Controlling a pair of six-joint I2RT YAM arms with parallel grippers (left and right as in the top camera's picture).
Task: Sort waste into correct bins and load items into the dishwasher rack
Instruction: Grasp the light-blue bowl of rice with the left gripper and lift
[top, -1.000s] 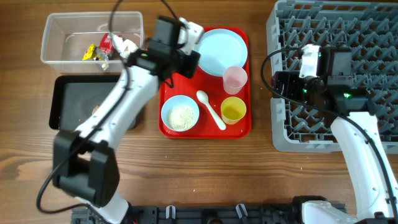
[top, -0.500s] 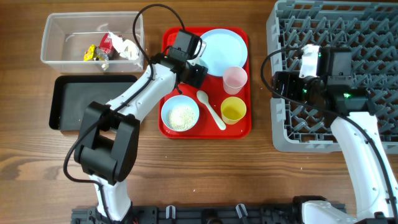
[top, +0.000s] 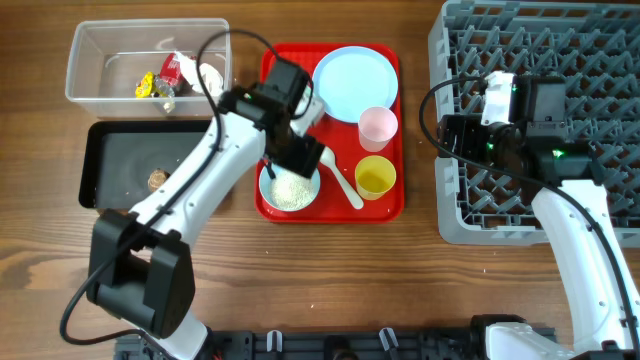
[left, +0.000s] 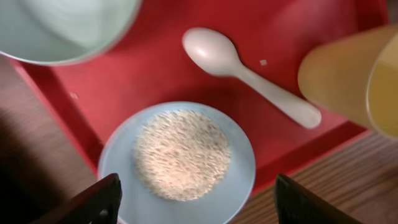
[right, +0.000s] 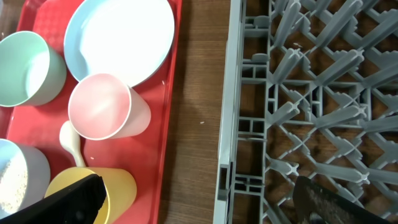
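1. At far left, a clear tub sits on the table. Red and yellow wrappers and a white paper scrap lie bunched in its right half.
2. Just below the tub lies a black tray, shallow and about the same size, with one small brown bit on its floor.
3. Right of both, the left gripper hangs low over the blue bowl. Its fingers are wide apart, one on each side of the bowl, clamped on nothing.
4. That bowl stands in the near left corner of the red tray. It is pale blue, with a flat heap of white rice in its middle.
5. Behind it on the tray is a green bowl, which the left arm hides from overhead. The round pale-blue plate fills the far right corner.
6. A pink cup stands just this side of the plate and a yellow cup nearer again. A white spoon lies slanted between the rice bowl and the yellow cup.
7. A strip of bare table parts the tray from the rack, a big grey crate of upright pegs at far right.
8. The right gripper hovers at the rack's left wall, fingers spread wide, holding nothing.
9. The table is brown wood with a clear grain, and a black rail runs along its near edge.
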